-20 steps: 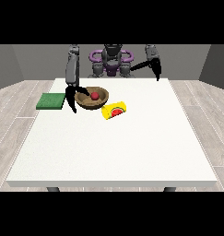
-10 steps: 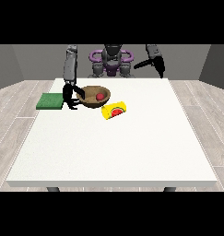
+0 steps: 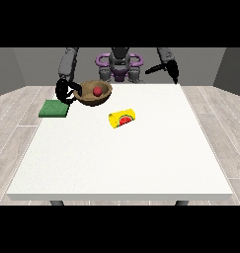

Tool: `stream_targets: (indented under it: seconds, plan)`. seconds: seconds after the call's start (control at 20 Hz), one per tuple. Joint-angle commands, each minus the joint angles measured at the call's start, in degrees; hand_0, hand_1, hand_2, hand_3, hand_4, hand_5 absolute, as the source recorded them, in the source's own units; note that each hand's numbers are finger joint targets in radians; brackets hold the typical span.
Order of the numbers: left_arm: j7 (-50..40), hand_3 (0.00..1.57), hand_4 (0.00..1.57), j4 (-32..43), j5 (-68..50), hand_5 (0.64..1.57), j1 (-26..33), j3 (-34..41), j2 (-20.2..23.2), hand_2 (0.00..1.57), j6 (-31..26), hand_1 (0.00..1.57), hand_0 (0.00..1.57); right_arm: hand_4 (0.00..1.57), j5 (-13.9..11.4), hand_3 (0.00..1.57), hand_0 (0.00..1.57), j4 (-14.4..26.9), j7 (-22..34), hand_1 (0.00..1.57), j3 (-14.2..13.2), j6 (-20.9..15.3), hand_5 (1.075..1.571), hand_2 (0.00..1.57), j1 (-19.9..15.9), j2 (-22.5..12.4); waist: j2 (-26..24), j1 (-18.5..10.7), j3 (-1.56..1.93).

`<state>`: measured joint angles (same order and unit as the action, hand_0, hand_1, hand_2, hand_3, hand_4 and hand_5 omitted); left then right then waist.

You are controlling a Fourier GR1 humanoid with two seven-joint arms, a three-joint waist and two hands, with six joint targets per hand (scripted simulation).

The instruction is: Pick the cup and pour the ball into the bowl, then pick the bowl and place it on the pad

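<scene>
Robot hand [image 3: 65, 91] at the view's left grips the bowl [image 3: 94, 93]; the other's [image 3: 173, 71] fingers unreadable.

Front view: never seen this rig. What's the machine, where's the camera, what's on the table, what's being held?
The machine is a humanoid robot standing behind a white table. The camera stands across the table and faces it, so the robot looks small at the top and its arms reach towards you.

On the table: a flat green pad at the view's left, and a yellow cup lying on its side near the middle, its side showing a red melon picture.

The hand at the view's left grips the rim of a brown bowl, which is tilted and seems lifted slightly off the table, just right of the pad. A red ball sits inside the bowl.

The hand at the view's right is raised over the table's far edge and holds nothing.
</scene>
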<state>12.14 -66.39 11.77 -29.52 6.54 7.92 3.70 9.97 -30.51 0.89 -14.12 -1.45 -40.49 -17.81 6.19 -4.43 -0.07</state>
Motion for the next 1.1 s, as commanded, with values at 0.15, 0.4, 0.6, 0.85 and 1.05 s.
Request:
stream_targets:
  seconds: [0.15,0.4,0.6,0.85,1.05]
  plan:
    - [1.24,0.0,0.0,-1.76,1.06,1.569,1.53,-0.96,-1.21,0.0,2.21,0.0,0.0,1.06,3.52,1.57,1.57,-0.02,2.26,1.57,-4.32,5.69,1.564,1.57,0.54,-8.79,1.76,0.82,0.09]
    - [5.75,0.0,0.0,3.21,0.41,1.566,1.96,2.13,-0.16,0.0,4.25,0.0,0.0,1.08,4.4,1.57,1.57,-2.36,1.86,1.57,-3.49,9.95,1.559,1.57,3.27,-8.24,2.13,5.35,0.05]
    - [9.44,0.0,0.0,1.36,1.15,1.566,0.61,0.4,-1.36,0.0,5.11,0.0,0.0,1.08,7.05,1.57,1.57,-0.12,-2.59,1.57,-7.04,12.41,1.559,1.57,2.7,-10.52,9.15,2.41,0.09]
    - [9.81,0.0,0.0,-3.98,3.21,1.565,-2.7,-2.01,-3.28,0.0,8.14,0.0,0.0,1.03,9.5,1.37,1.57,3.38,-6.17,1.57,-11.36,18.75,1.562,1.57,1.35,-18.89,18.28,1.05,0.21]
    - [5.86,0.0,0.0,-10.45,4.14,1.565,-1.86,-3.58,-2.85,0.0,7.95,0.0,0.0,1.01,8.06,1.19,1.57,6.36,-12.86,1.57,-11.86,20.68,1.567,1.57,3.21,-21.89,19.99,-0.09,0.22]
